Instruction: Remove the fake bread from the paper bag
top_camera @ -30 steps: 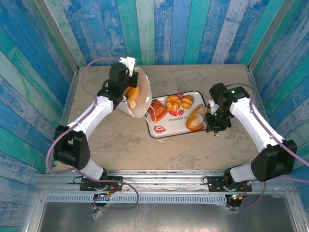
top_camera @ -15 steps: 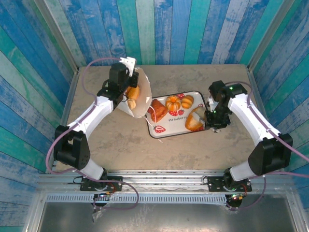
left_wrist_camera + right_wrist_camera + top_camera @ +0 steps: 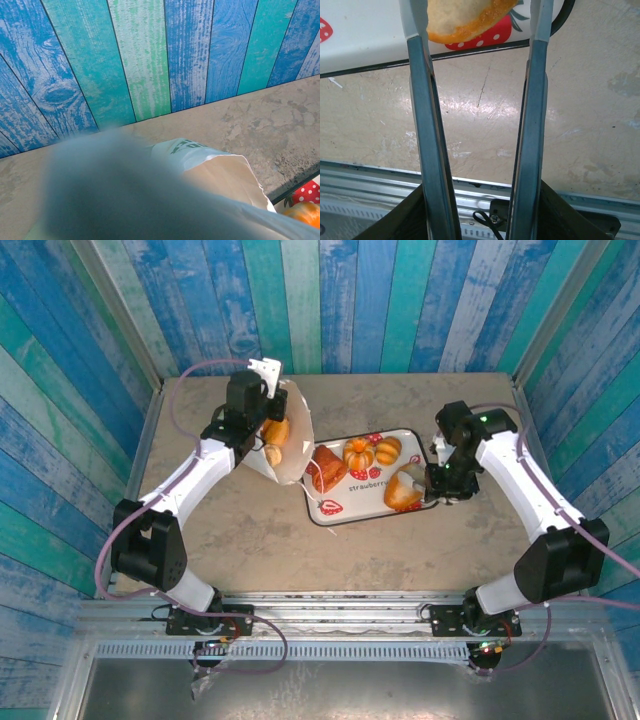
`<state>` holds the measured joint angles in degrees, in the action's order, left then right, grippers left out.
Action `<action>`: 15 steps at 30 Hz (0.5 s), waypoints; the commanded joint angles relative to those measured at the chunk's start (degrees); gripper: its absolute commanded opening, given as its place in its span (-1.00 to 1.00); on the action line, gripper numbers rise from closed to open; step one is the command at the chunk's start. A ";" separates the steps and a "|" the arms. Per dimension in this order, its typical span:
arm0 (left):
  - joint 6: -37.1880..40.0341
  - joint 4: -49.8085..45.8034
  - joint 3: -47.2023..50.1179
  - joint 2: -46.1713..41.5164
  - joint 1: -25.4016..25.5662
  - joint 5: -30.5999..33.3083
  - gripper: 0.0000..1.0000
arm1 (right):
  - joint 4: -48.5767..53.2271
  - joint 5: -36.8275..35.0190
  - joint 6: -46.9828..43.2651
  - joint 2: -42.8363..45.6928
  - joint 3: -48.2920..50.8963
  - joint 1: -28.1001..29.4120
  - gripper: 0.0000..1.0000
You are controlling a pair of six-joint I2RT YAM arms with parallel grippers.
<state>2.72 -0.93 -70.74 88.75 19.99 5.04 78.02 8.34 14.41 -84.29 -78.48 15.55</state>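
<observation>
Fake bread, small glossy toy pieces in orange and golden-brown [image 3: 274, 431], is located in 2 places. At least 2 pieces lie inside the tall white paper bag [image 3: 296, 455], which is tilted over near the left claw [image 3: 260, 385] with its mouth facing the white strawberry-print tray [image 3: 370, 498]. 4 pieces rest on that tray: 1 reddish-brown, 1 orange and ribbed, 1 small and golden, and 1 golden loaf with a pale face [image 3: 404, 490] at the tray's right end.

Claw status:
- Right claw [image 3: 422, 483]: fingers partly open and gripping nothing. The right wrist view shows the pale-faced loaf between the fingertips, touching 1 finger with a gap to the other.
- Left claw: at the upper rim of the bag. Its fingers are hidden in the top view and blurred in the left wrist view, so whether it grips the bag cannot be told.

Handling assessment: the pieces are probably light, hollow and rigid. The glossy skin is likely to slip under a shallow grip. Recommended hold: across the widest part of a piece, fingers on opposite flanks. The thin paper wall may crumple or shift on the stone-grey surface [image 3: 250, 530] unless the rim is restrained.
</observation>
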 commanded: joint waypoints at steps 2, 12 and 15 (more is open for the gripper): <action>-0.57 2.05 -0.03 -2.46 -0.12 -0.73 -1.00 | 2.08 -0.78 0.57 2.28 -2.62 -0.70 -0.06; -0.53 2.07 -0.18 -2.54 -0.09 -0.65 -1.00 | 4.50 -1.22 1.23 4.72 -6.16 -1.12 -0.11; -0.40 2.07 -0.09 -2.73 -0.08 -0.56 -1.00 | 5.28 -0.51 1.58 5.50 -8.25 -1.14 -0.14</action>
<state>2.72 -0.91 -70.74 88.75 19.99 5.04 81.14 7.66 15.31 -80.68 -83.99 14.79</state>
